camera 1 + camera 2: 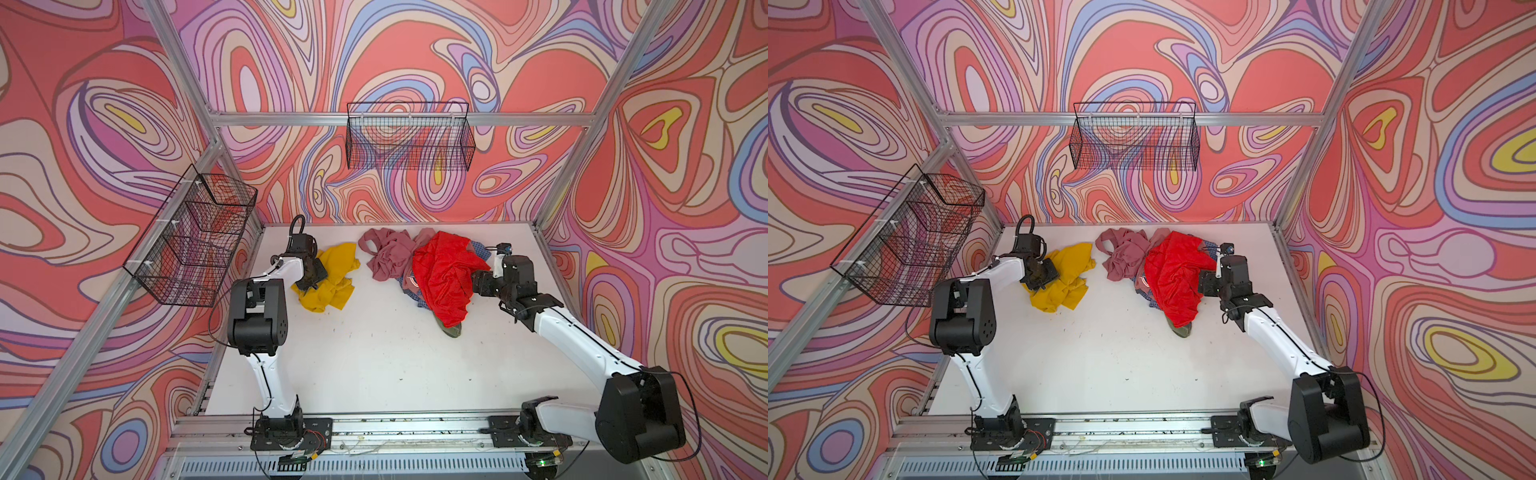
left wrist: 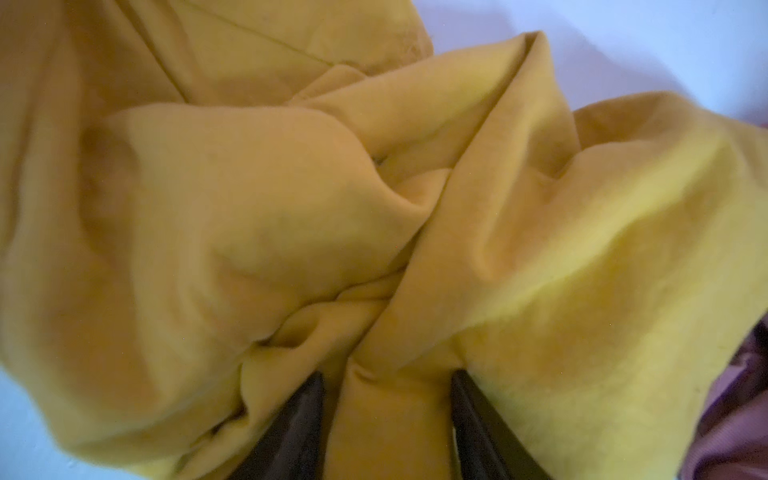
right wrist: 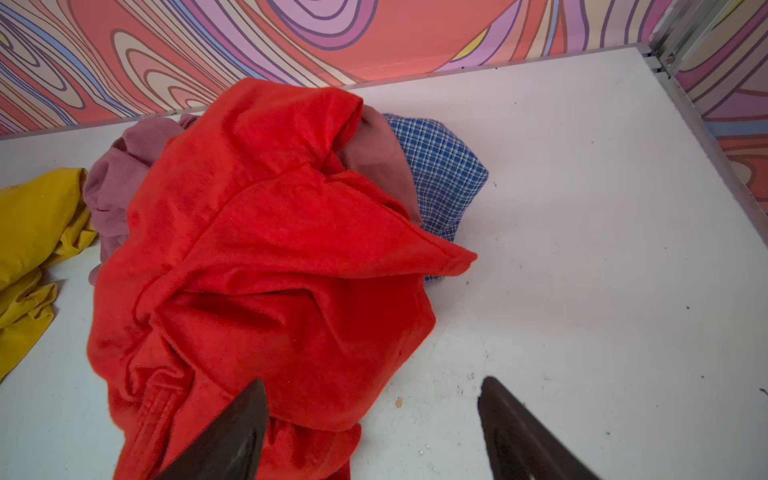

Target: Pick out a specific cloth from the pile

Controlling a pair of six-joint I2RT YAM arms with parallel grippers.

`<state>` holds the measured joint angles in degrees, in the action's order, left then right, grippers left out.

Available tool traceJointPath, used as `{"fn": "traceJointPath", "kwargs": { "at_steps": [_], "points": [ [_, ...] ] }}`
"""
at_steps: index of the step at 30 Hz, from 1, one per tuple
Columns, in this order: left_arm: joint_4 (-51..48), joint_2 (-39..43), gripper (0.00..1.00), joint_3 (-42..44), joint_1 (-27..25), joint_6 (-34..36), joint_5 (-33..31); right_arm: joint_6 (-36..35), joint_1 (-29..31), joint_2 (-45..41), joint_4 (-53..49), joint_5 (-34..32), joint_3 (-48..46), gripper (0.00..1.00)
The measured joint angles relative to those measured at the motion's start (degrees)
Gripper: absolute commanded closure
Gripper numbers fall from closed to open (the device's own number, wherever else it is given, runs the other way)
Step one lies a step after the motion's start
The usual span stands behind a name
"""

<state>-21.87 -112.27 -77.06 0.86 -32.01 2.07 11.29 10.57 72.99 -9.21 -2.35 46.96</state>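
white table (image 1: 374, 365) (scuffed), swirl-patterned walls (image 1: 83, 124)

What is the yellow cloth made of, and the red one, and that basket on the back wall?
Yellow cloth: probably soft matte cotton-like knit; it folds loosely, no shine.
Red cloth: looks fuzzy, fleece or towelling perhaps, with a nubby surface.
Back-wall basket: thin black wire mesh, likely coated metal.

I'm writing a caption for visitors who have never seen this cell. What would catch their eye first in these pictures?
First the swirling pink, coral and lilac walls around the white table. Then the bright red cloth topping the pile at the table's back right, by the open right gripper. Left of it, apart, lies the mustard-yellow cloth, a fold of it between the left gripper fingers.
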Motion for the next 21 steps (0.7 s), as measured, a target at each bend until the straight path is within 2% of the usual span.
{"fn": "traceJointPath", "kwargs": {
  "at_steps": [7,11,18,21],
  "points": [
    [-0.79,3.80,0.18,2.73,0.00,-0.28,-3.65,-1.20,0.00,0.20,1.55,-0.87,-0.59,0.17],
    [-0.81,9.11,0.14,4.48,0.00,-0.83,-5.33,-2.21,0.00,0.74,2.54,-1.46,-0.66,0.17],
    [2.03,21.92,0.14,12.41,-0.61,-0.61,-8.02,-4.39,-0.07,0.74,4.11,-2.93,-1.46,0.17],
    [3.23,22.56,0.18,13.46,-2.32,1.79,-6.64,-4.87,-0.11,0.83,4.63,-2.95,-1.46,0.17]
  ]
}}
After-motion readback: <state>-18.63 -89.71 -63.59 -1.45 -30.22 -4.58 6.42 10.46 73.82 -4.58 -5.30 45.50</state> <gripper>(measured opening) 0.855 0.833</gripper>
